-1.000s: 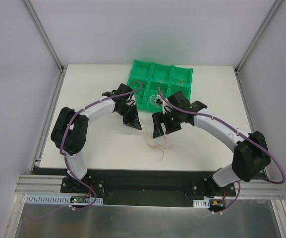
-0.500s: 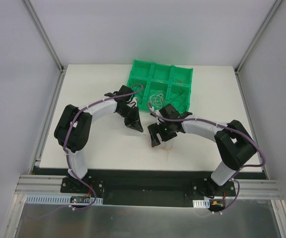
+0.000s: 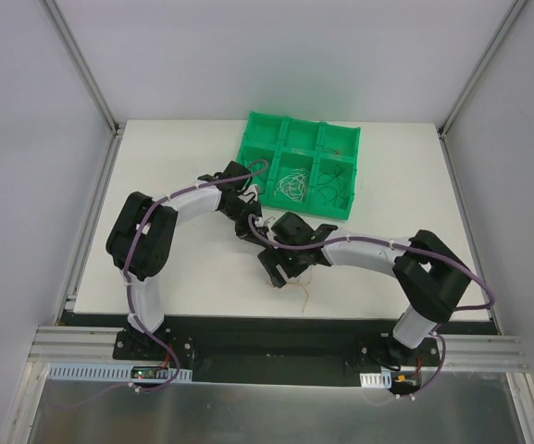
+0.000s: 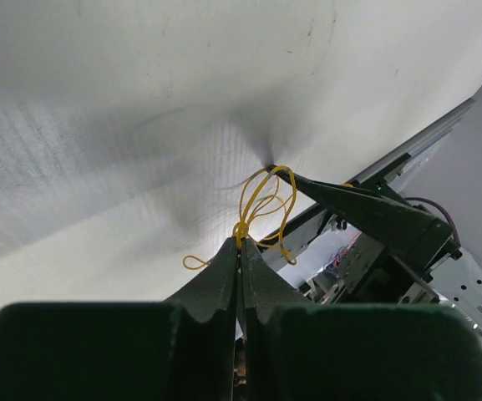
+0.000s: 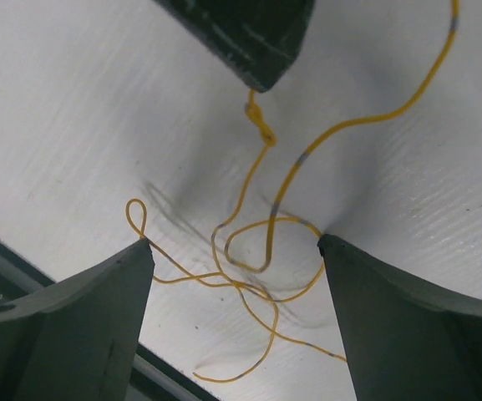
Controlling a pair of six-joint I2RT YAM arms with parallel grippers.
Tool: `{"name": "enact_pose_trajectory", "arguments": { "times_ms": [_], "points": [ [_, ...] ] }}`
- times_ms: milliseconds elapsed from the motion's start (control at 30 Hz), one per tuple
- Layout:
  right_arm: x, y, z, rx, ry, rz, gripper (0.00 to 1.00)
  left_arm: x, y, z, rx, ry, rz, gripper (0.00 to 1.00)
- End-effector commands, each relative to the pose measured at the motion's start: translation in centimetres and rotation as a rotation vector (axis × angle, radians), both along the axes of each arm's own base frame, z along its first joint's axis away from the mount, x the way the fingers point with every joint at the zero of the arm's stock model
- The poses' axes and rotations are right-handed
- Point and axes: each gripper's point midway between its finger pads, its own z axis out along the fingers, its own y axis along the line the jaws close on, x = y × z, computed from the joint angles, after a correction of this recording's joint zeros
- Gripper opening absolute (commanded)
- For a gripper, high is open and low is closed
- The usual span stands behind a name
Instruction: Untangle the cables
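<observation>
Pinching the orange-yellow cable at a small knot, with the left gripper pressed fully together and held a little above the table, as far as can be judged. Facing it from the other side, spread wide and gripping nothing: the right gripper, both fingertips down close to the white surface, one on each side of the loose loops. Running from the knot down to the table between those two fingers, then opening into several crossed curls, with one tiny end loop just beside a finger; one strand or more, not possible to tell. Judged very light, hair-thin and soft, yet springy enough to curl back; likely to slip out of smooth pads and to kink under a hard pull. Best taken at a straight stretch just beside the knot, not at a free curl; then better to draw slowly sideways, away from the left gripper, so as not to tighten it. Seen from above, lying on the near middle of the table between the two arms, with a pale tail trailing toward the near edge. Farther out and well apart: the green tray at the far side, with a white cable curled in its near middle compartment and dark cables in the compartment to the right of it.
</observation>
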Motion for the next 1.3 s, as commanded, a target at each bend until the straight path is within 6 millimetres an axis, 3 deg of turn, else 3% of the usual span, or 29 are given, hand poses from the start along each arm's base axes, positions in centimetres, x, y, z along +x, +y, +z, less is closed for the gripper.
{"name": "enact_pose_trajectory", "arguments": {
  "times_ms": [0,67,200,300,367,433,500,633,667,700,767,900,1067,1133,1267],
  "points": [
    [0.7,-2.4,-2.5,-0.209,-0.066,-0.059,0.84,0.1,-0.9,1.1,-0.079,0.023,0.016,0.0],
    [1.3,-2.5,-2.7,-0.234,-0.081,-0.079,0.8,-0.1,-1.2,1.4,-0.105,0.036,0.02,0.0],
    [2.6,-3.0,-2.8,-0.286,-0.137,-0.107,0.6,-0.7,-1.4,1.6,-0.139,0.06,0.024,0.0],
    [2.8,-2.6,-2.3,-0.249,-0.161,-0.088,0.32,-0.8,-1.6,2.2,-0.176,0.067,0.029,0.0],
    [3.2,-2.1,-1.0,-0.193,-0.196,-0.085,0.13,-0.7,-1.7,2.8,-0.198,0.054,0.024,0.0],
    [3.5,-2.1,0.3,-0.17,-0.225,-0.084,0.0,-0.3,-1.4,3.4,-0.204,0.025,0.028,0.0],
    [3.8,-2.2,1.7,-0.125,-0.231,-0.098,0.0,0.3,-0.9,4.5,-0.214,-0.02,0.038,0.01],
    [4.4,-1.9,5.8,0.01,-0.252,-0.149,0.0,1.8,0.5,8.0,-0.233,-0.172,0.057,0.34],
    [4.7,-1.8,6.9,0.043,-0.261,-0.164,0.0,2.2,1.1,8.7,-0.221,-0.205,0.071,0.46],
    [5.4,-1.4,8.7,0.091,-0.275,-0.187,0.0,2.5,1.8,9.7,-0.214,-0.243,0.085,0.66],
    [6.9,-1.2,11.9,0.162,-0.309,-0.23,0.0,2.8,3.3,11.3,-0.188,-0.327,0.11,0.8],
    [12.3,-1.3,18.1,0.286,-0.372,-0.359,0.0,2.7,7.2,14.1,-0.08,-0.514,0.175,0.86],
    [22.8,-2.5,24.3,0.393,-0.467,-0.582,0.0,0.4,10.3,15.7,0.005,-0.649,0.194,0.87],
    [28.0,-3.0,25.5,0.405,-0.517,-0.68,0.0,-0.7,10.7,15.8,0.002,-0.662,0.197,0.87],
    [36.5,-4.3,27.2,0.424,-0.656,-0.789,0.0,-2.7,11.2,15.7,-0.01,-0.687,0.179,0.86]
  ]
}}
